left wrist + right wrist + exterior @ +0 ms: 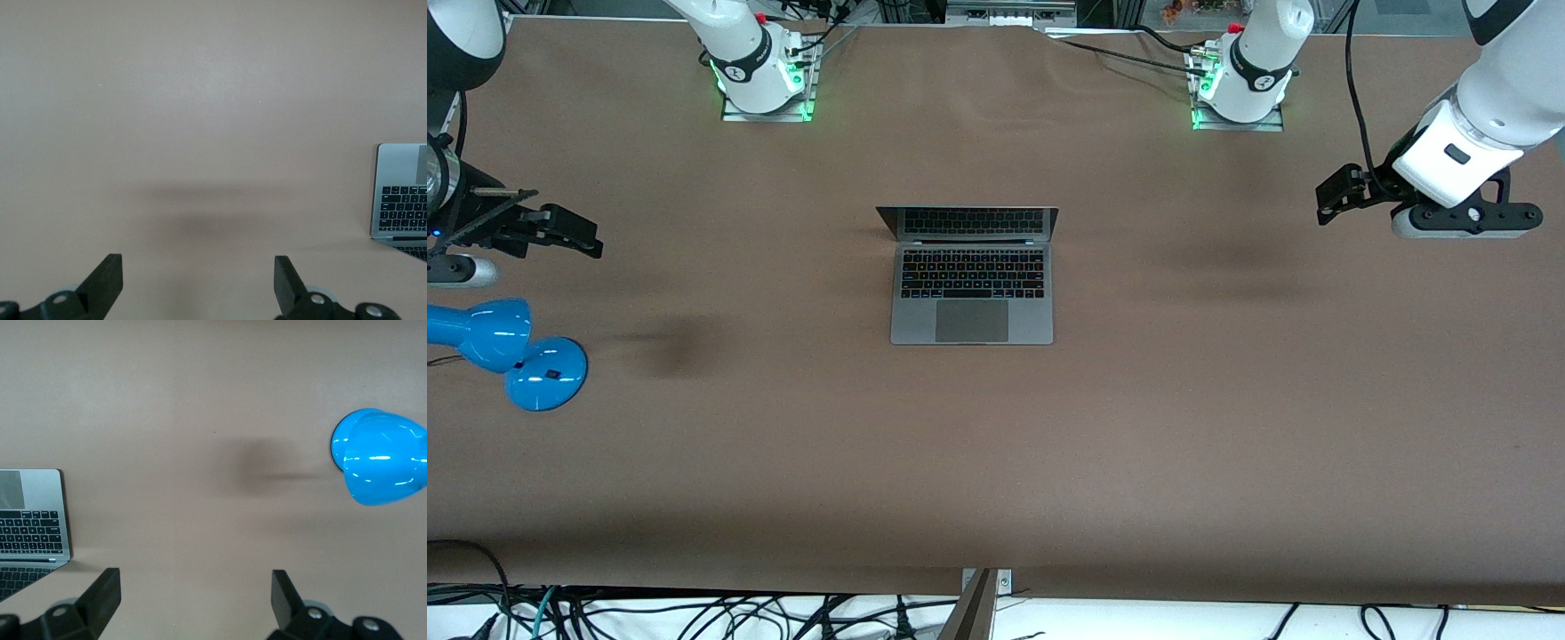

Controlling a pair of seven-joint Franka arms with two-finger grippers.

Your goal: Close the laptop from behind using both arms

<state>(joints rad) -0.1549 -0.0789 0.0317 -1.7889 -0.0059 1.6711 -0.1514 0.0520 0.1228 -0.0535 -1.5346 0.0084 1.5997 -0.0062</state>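
**Laptop open mid-table, both grippers parked wide at the ends**

The laptop (971,283) sits mid-table, roughly centred between the two arm bases. Lid is up, near upright, screen facing the front camera; hinge line runs along the table's length, from one arm's end toward the other. Keyboard and trackpad are nearer the front camera than the lid, so the lid's back faces the bases.

Left gripper (1327,200) hangs over bare table (1138,427) toward the left arm's end, well apart from the laptop. Fingers spread, nothing between them; the left wrist view shows only a corner of the laptop at the frame edge.

Right gripper (587,240) hangs over the table at the right arm's end, also well apart from the laptop, fingers spread and empty. A blue desk lamp (511,351) lies just beside it, nearer the front camera.

Judgement: neither arm is clearly closer, the layout is about symmetric. Both need to travel inward along the hinge axis and come in on the base side of the lid, then push its top edge toward the front camera and down. The lamp looks clear of the right arm's path.
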